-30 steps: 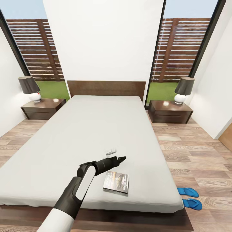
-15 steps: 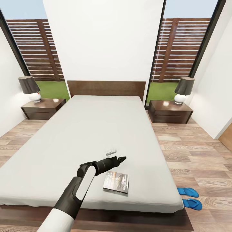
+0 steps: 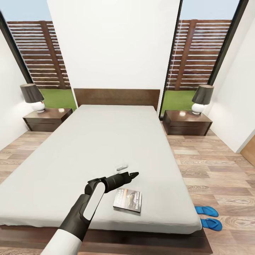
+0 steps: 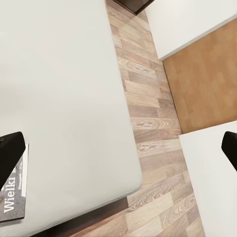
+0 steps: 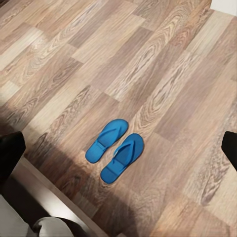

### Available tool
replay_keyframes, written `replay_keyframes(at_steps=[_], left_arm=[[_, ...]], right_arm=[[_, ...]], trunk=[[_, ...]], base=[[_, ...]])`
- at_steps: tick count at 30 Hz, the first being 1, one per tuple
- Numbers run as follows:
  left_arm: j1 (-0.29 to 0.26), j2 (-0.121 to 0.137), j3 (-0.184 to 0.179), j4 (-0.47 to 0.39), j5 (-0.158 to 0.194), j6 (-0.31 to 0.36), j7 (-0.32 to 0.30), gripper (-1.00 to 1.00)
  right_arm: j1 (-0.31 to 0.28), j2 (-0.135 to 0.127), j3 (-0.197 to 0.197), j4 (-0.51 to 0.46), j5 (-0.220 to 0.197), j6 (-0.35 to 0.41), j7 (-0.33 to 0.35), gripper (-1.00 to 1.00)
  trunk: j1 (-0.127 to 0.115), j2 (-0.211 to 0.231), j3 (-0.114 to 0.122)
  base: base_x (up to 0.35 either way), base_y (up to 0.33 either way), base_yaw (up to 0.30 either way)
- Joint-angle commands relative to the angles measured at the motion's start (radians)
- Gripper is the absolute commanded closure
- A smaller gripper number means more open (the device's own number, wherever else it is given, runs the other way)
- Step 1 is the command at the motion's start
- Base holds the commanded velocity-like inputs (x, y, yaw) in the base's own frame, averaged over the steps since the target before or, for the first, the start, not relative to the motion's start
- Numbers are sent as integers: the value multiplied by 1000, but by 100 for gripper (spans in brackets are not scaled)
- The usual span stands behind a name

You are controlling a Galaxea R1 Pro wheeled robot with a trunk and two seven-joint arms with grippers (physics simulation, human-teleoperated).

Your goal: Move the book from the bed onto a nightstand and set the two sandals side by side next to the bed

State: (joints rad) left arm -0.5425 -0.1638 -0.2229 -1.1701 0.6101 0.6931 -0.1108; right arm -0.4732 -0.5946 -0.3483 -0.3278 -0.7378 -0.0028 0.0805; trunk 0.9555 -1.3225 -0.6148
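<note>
The book [image 3: 127, 200] lies flat on the grey mattress of the bed [image 3: 106, 141] near its front edge, with one corner seen in the left wrist view [image 4: 12, 197]. My left gripper [image 3: 134, 174] hovers just above and beyond the book; its fingers stand wide apart and open [image 4: 121, 153], holding nothing. The two blue sandals [image 3: 207, 211] [image 3: 211, 224] lie side by side on the wood floor by the bed's front right corner. My right gripper [image 5: 120, 148] hangs open high above the sandals [image 5: 106, 140] [image 5: 122, 158]. A nightstand [image 3: 47, 119] [image 3: 186, 123] flanks each side of the headboard.
Each nightstand carries a lamp [image 3: 32, 97] [image 3: 202, 99]. A small white object [image 3: 122, 165] lies on the mattress beyond the left gripper. Tall windows stand behind both nightstands. Plank floor [image 3: 219, 177] runs along the bed's right side to a white wall.
</note>
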Motion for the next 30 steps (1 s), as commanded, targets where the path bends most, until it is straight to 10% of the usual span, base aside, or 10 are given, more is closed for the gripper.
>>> replay_keyframes(at_steps=[1,30], left_arm=[[-1,0,1,0,-1,5,-3,-100],[0,0,2,-1,-1,5,-3,-100]], right_arm=[[-1,0,-3,1,-10,0,7,-100],[-1,9,-3,3,-9,-1,5,-100]], trunk=[[0,-1,-2],[0,-1,-46]], base=[[0,0,0],[33,0,0]])
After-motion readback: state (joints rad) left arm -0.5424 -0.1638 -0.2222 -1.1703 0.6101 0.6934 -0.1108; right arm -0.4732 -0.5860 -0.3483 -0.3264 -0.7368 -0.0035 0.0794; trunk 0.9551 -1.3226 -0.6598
